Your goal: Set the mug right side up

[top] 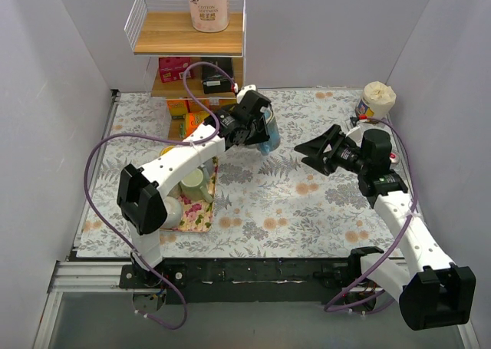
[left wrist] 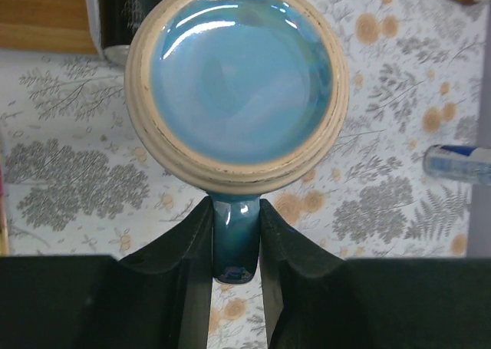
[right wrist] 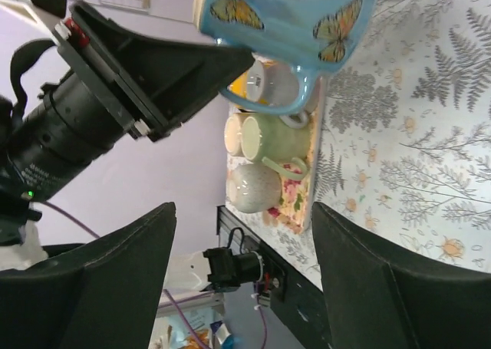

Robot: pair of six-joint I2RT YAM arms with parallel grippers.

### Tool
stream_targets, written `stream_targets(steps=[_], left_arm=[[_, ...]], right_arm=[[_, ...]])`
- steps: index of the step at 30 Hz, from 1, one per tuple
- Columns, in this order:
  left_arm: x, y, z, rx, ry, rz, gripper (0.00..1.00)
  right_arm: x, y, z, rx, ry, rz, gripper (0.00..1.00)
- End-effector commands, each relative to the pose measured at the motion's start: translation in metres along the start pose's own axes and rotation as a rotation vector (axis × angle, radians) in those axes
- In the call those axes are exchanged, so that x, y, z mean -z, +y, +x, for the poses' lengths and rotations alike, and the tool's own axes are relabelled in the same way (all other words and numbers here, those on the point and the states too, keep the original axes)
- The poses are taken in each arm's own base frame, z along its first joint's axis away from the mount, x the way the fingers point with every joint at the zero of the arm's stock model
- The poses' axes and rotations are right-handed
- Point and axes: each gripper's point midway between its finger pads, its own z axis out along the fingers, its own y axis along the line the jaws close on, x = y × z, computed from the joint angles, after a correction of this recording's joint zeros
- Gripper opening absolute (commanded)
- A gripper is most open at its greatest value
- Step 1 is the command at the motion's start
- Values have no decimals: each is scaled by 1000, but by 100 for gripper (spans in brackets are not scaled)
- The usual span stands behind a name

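Where the left arm reaches over the middle of the floral surface [top: 307, 211], I see the mug [left wrist: 238, 73] held out in front of its wrist camera. It is glossy sky blue with orange butterflies around the wall. The end facing that camera is a shiny blue disc inside a bare beige ring, so the mug is not sitting upright. It is held clear of the surface.

The left pincer [left wrist: 235, 211] is closed down to a narrow gap, with the mug's handle [left wrist: 234, 245] squeezed between its 2 black fingers [left wrist: 192, 241]. The right pincer [right wrist: 242, 211] hangs near the mug on its right. Its jaws are spread wide and nothing is between them.

I count 1 blue mug and 2 arms. A flowered tray [top: 201, 211] lies at the left of the surface and carries several cups. Among them are a green one [top: 193, 185], a pale speckled one [top: 170, 211] and a white one with a yellow inside [right wrist: 265, 84]. There are 2 paper rolls, 1 on the wire-railed shelf [top: 176, 33] at the back [top: 207, 4] and 1 at the right rear of the surface [top: 350, 98].
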Motion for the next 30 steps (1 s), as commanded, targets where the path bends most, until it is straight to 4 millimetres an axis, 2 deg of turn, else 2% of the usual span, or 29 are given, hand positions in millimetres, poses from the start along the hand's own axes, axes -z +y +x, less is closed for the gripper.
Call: stream_targets(steps=[1,3,5,6,8,9,10,12,15,17,19,20,21,22,24,25,30], left_arm=[[55,-63,-86,145,-175,287,0],[57,-70,-91,193,-171,317,0],[61,-79,-91,218,-154,360,0],[59,-79,-86,246,-135,365,0],[71,-86,-89,266,-145,412,0],[74,-88,-87,281,-142,422,0],[74,-89,-84,292,-141,434,0],[84,-92,-85,310,-141,468,0],[93,-97,-85,336,-135,506,0],[97,-101,-85,355,-135,540,0],[114,-111,-90,362,-169,621,0],[109,-108,-83,369,-164,620,0],[113,-110,-83,374,-173,640,0],[123,-113,-90,384,-197,671,0],[126,-113,-88,384,-205,680,0],[135,-113,-93,395,-233,698,0],[145,-109,-101,394,-281,708,0]], right_arm=[[1,18,3,-34,-29,-111,80],[0,14,2,-61,-49,-110,82],[-2,11,2,-74,-65,-123,83],[-1,15,0,-91,-75,-148,84],[-4,14,0,-114,-81,-163,84],[-3,23,-3,-108,-92,-200,84],[-6,23,-4,-115,-89,-205,84],[-7,37,-10,-106,-108,-261,84],[-11,51,-10,-115,-104,-316,85],[-14,53,-11,-157,-111,-331,84],[-15,54,-9,-177,-109,-354,84],[-15,56,-11,-199,-117,-361,83],[-15,56,-10,-207,-120,-365,83],[-15,55,-11,-217,-137,-365,83],[-12,56,-14,-240,-160,-380,82],[-11,56,-17,-249,-177,-384,82],[-9,50,-12,-255,-171,-365,81]])
